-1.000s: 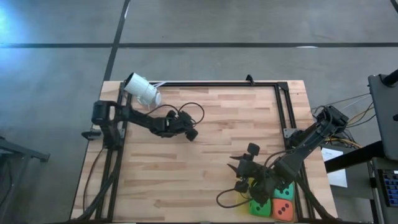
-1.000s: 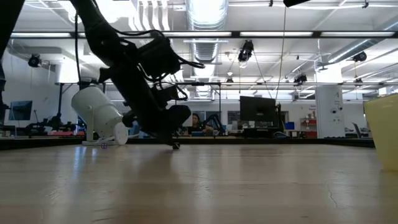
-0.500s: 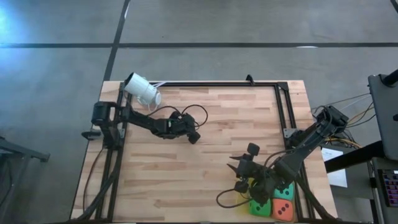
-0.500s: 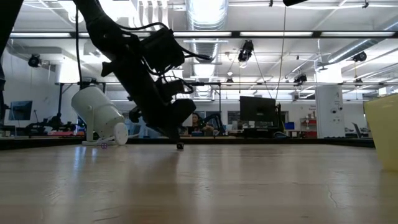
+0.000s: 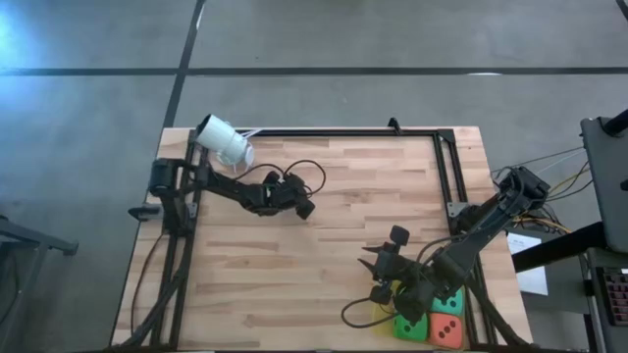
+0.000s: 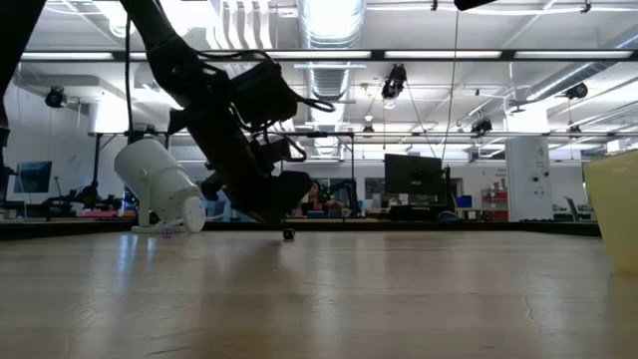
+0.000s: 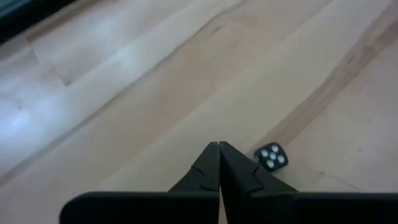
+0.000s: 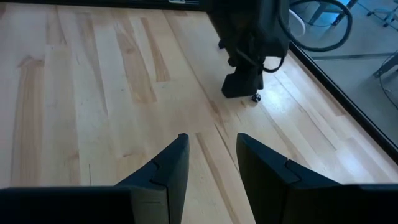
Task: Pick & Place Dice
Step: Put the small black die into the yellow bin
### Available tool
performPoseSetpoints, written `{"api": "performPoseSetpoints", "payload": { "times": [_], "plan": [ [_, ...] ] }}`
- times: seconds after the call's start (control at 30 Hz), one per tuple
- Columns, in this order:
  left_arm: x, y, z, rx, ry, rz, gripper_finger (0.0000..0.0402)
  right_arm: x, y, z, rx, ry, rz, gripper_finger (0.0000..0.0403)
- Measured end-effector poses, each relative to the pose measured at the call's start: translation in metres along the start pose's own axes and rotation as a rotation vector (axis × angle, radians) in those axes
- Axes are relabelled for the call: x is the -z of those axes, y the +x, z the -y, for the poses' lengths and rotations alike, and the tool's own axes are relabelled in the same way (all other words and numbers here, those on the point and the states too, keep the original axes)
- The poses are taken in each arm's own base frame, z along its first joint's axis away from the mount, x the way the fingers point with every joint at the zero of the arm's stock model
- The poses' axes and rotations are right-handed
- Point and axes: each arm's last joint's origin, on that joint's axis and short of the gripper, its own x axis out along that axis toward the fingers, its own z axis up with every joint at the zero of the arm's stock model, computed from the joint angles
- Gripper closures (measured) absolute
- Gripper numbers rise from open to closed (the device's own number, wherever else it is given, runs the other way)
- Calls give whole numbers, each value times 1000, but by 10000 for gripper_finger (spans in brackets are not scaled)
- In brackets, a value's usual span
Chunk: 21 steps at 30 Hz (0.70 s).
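Observation:
In the high view the big dice sit at the table's near right corner: a bright green one, an orange-red one and a teal one. A yellow one is mostly hidden under the right arm. My right gripper hovers open just left of them, seen also in its wrist view. My left gripper is shut over the table's left middle. A tiny black die with white pips lies on the wood beside its tips, apart from them in the low view.
A white cylinder lies tilted at the far left corner, also in the low view. A black frame rail runs along the far and right edges. A pale yellow block stands at the low view's right edge.
My left gripper first slid low along the table a little toward the right and near edge, with its tip down at the tiny black die. It then stayed low in about the same place. The die now lies on the wood, apart from the tip.

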Motion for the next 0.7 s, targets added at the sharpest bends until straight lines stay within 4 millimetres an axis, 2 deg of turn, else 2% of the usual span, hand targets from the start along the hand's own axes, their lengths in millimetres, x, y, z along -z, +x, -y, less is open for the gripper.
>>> {"api": "performPoseSetpoints", "payload": {
  "times": [0.43, 0.7],
  "plan": [
    [9, 13, 14, 71, 32, 24, 399, 0, 0, 0, -2, 2, 0, 275],
    [12, 8, 24, 151, 33, 27, 399, 0, 0, 0, -3, 4, 1, 275]
  ]
}}
